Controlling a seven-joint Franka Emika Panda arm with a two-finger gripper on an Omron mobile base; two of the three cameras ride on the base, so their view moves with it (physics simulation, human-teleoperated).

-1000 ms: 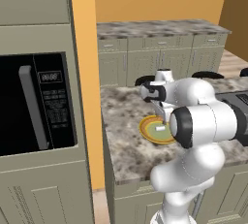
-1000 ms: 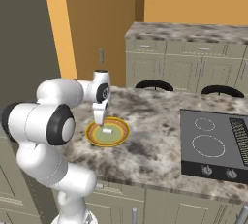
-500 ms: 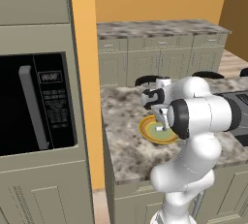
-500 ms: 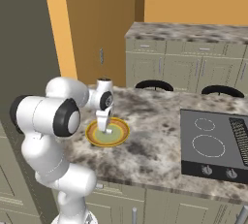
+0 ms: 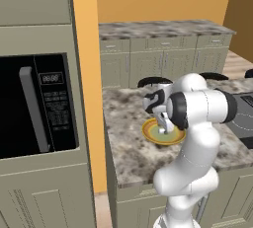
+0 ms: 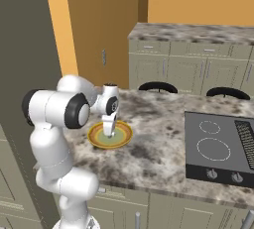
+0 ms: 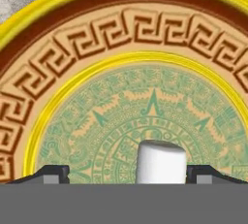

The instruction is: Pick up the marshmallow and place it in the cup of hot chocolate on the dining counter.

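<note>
Gripper [image 7: 126,172] jaws stand wide either side of the marshmallow [image 7: 161,162] on the plate [image 7: 72,48], not touching.

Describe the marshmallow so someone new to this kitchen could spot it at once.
On the marbled counter, left of the cooktop, sits a yellow-rimmed plate. The marshmallow lies near its patterned green centre, between the open gripper's fingertips. It is the one plain white block there.

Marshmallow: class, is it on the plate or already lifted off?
On the plate. In the hand view the marshmallow stands on the plate, between the open tool's fingertips, not yet gripped.
</note>
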